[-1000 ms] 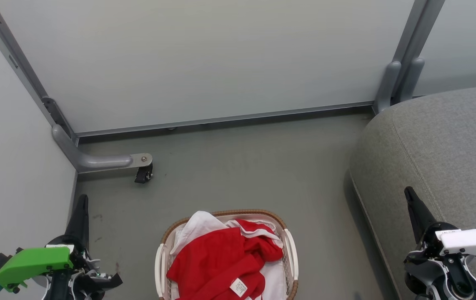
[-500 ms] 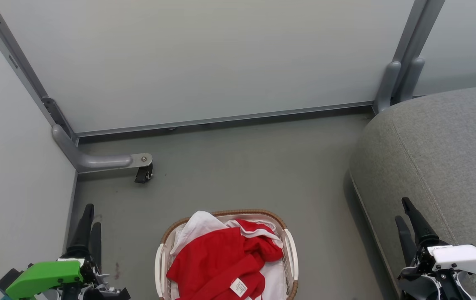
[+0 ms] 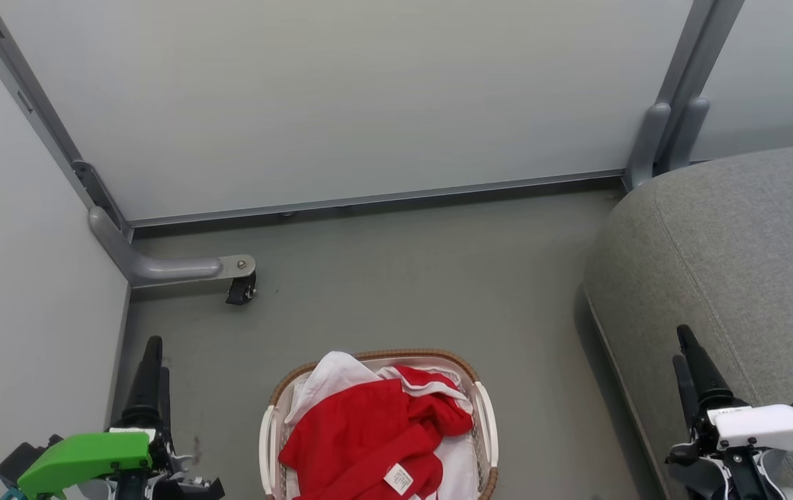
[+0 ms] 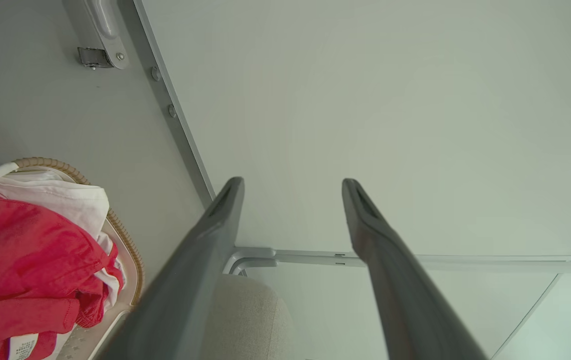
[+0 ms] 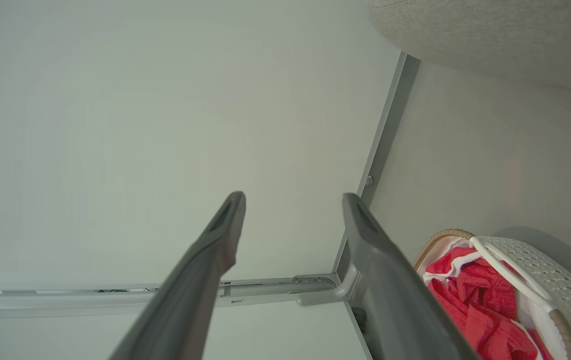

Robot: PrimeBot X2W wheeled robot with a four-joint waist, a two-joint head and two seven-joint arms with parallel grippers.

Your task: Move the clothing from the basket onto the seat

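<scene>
Two grippers hang low, one on either side of the basket (image 3: pixel 438 355), and neither touches anything. The left gripper (image 3: pixel 158 357) has its jaws spread wide. Its wrist view shows this plainly: the two dark fingers (image 4: pixel 200 260) stand well apart, with the pale wall panels, a grey metal rail and part of the seat behind the gap. The right gripper (image 3: pixel 679 344) is spread just as wide and holds nothing. It shows against the near edge of the seat (image 3: pixel 750 243), a light grey sofa that stretches away ahead of it and to its right.

The basket sits on the grey floor (image 3: pixel 403 278) between the two grippers, to the right of the left one and to the left of the right one. It is well apart from both pairs of fingers. The clothing (image 3: pixel 362 434) lies in the basket, a heap of red fabric with white trim that rises to about the woven rim. A small white label (image 3: pixel 398 479) sits on the nearest fold. White cloth pokes out at the far side of the heap, on the side towards the left gripper. It may be part of a garment or the liner, and the view does not settle which.

Ahead of the left gripper, a grey metal foot (image 3: pixel 174 267) with a black caster (image 3: pixel 240 290) rests on the floor at the base of the wall panel.
</scene>
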